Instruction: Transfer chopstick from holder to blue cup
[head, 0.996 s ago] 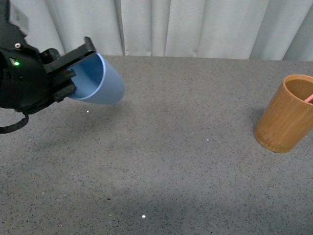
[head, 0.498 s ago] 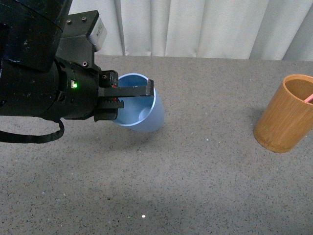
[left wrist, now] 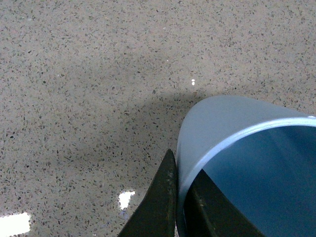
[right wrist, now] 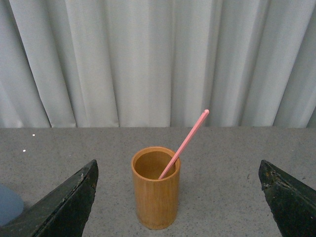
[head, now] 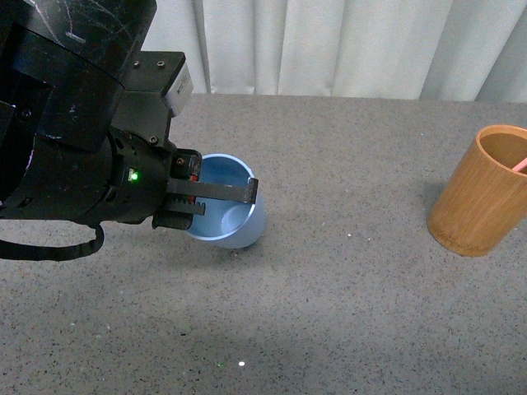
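My left gripper (head: 216,200) is shut on the rim of the light blue cup (head: 239,220), which stands nearly upright on the grey table at centre left. In the left wrist view one finger lies outside the blue cup's wall (left wrist: 222,123) and one inside. The orange-brown holder (head: 483,191) stands at the far right edge, with a pink chopstick tip (head: 520,164) showing at its rim. In the right wrist view the holder (right wrist: 156,190) stands upright with the pink-red chopstick (right wrist: 185,143) leaning out of it. My right gripper (right wrist: 180,195) is open, wide apart, short of the holder.
A pale curtain (head: 329,45) hangs along the table's far edge. Speckled grey tabletop (head: 354,288) lies between the blue cup and the holder. The left arm's black body (head: 74,123) fills the upper left of the front view.
My left arm has swung the blue cup from the left, where it lay tilted in the air, towards the table's middle and down, turning it nearly upright. The holder has not moved.
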{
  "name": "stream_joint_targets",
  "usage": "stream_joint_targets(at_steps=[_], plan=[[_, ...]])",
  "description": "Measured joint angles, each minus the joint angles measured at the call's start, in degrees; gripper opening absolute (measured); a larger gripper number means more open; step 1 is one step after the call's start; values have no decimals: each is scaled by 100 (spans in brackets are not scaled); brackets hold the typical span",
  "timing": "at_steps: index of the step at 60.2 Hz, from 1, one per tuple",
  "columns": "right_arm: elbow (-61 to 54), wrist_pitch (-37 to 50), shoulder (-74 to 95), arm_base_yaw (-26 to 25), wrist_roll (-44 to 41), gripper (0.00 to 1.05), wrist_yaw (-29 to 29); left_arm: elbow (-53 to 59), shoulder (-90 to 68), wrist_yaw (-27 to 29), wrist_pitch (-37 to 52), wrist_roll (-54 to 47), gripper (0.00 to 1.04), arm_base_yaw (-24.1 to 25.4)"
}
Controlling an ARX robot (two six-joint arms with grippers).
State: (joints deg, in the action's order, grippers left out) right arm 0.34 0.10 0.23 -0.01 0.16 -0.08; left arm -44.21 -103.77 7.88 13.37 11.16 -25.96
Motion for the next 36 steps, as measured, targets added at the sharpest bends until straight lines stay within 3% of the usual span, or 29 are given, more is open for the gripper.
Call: stream_joint_targets(at_steps=[7,36], plan=[[2,0,0,0,0,95,0,0,-7,-13,0,-17,6,-4],[2,0,-2,0,0,95,0,-22,-9,-33,17,166,77,33]])
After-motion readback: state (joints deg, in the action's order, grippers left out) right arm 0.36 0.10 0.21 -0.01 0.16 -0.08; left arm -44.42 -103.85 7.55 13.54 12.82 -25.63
